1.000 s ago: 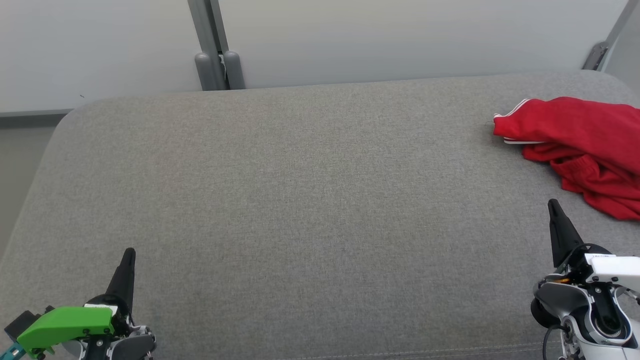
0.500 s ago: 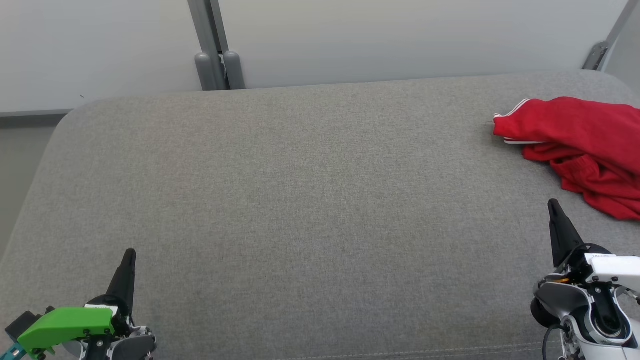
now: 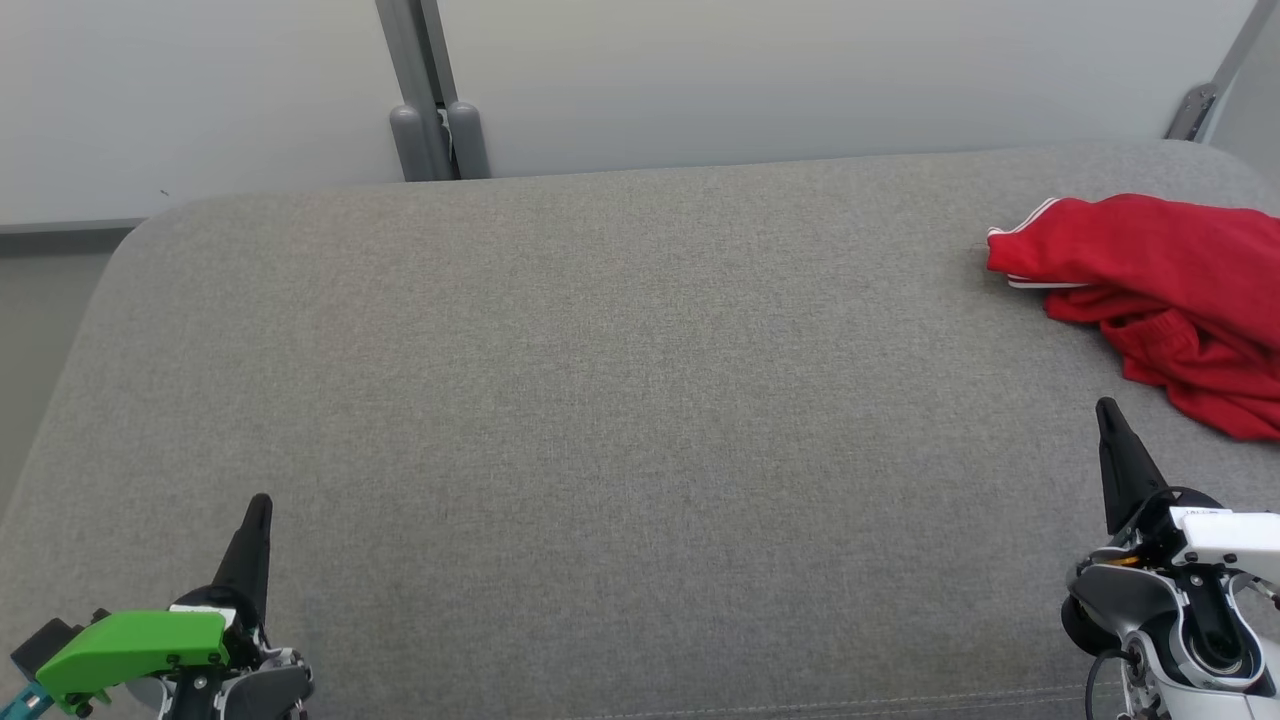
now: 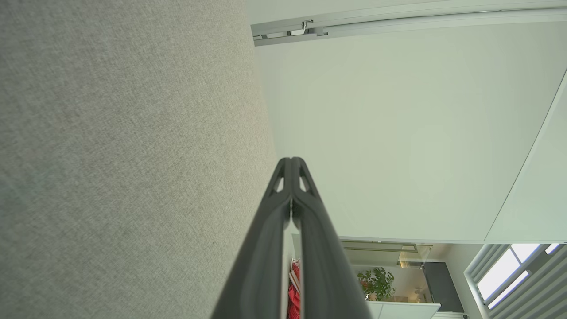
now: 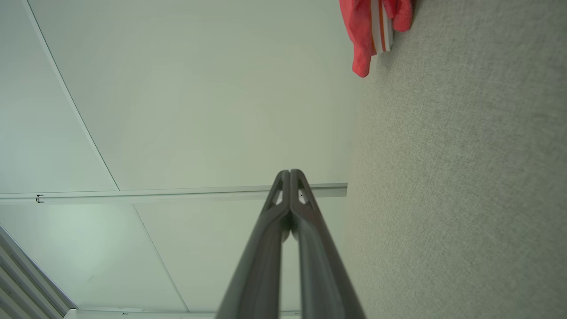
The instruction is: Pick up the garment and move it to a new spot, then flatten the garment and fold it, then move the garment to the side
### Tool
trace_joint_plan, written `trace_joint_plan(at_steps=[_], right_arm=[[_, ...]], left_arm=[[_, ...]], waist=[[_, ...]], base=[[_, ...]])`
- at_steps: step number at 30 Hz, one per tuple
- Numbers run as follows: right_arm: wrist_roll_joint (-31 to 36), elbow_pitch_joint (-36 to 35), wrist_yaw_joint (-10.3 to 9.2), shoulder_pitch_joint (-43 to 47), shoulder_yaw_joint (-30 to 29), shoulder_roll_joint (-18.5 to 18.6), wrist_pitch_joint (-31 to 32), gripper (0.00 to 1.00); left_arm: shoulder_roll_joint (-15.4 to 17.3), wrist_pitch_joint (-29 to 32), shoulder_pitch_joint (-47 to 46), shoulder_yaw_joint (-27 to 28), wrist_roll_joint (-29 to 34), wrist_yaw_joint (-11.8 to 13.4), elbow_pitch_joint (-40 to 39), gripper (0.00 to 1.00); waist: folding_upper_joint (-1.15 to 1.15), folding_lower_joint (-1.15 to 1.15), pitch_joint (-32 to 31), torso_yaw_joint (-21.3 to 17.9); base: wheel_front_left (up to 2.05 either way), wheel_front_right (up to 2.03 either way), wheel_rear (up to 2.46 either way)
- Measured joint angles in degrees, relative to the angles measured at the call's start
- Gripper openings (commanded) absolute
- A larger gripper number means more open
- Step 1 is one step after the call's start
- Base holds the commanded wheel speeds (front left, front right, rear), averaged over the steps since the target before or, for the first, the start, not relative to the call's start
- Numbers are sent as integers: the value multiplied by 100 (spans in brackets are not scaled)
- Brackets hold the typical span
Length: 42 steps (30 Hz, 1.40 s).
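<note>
Nothing stirs: both hands idle, garment at the cushion's [image 3: 600, 400] far right corner.

Over the last second neither the left hand [image 3: 258, 505] at the near left corner nor the right hand [image 3: 1106, 408] by the near right one has shifted. Each has its fingers pressed together on nothing, so the task stands still. The red garment [image 3: 1150, 270] lies loosely heaped, well apart from both. That fits a piece waiting to be lifted or one already set aside. Its striped edge [image 3: 1020, 228] points toward the cushion's middle. The long axis seems to slant from there toward the near right edge, but the head view cuts it off.
</note>
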<state>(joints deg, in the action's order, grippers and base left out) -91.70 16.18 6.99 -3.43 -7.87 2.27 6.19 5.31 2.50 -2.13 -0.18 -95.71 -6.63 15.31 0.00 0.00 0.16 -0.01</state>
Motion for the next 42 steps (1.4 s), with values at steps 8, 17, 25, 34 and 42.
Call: trace_joint_plan(at_steps=[8,17,25,34,42], right_arm=[[-1,-1,0,0,0,0,0,0],[-1,-1,0,0,0,0,0,0],[-1,-2,0,0,0,0,0,0],[-1,-3,0,0,0,0,0,0],[-2,-4,1,0,0,0,0,0]], left_arm=[[-9,7,-58,3,0,0,10,0],[-16,7,-59,7,0,-1,29,0],[-19,18,-60,10,0,-24,36,0],[-20,24,-60,12,0,-25,47,0],[-21,24,-62,14,0,-25,53,0]], waist=[[0,0,0,0],[0,0,0,0],[0,0,-1,1],[0,0,-1,1],[0,0,-1,1]], base=[[0,0,0],[0,0,0],[0,0,0],[0,0,0],[0,0,0]])
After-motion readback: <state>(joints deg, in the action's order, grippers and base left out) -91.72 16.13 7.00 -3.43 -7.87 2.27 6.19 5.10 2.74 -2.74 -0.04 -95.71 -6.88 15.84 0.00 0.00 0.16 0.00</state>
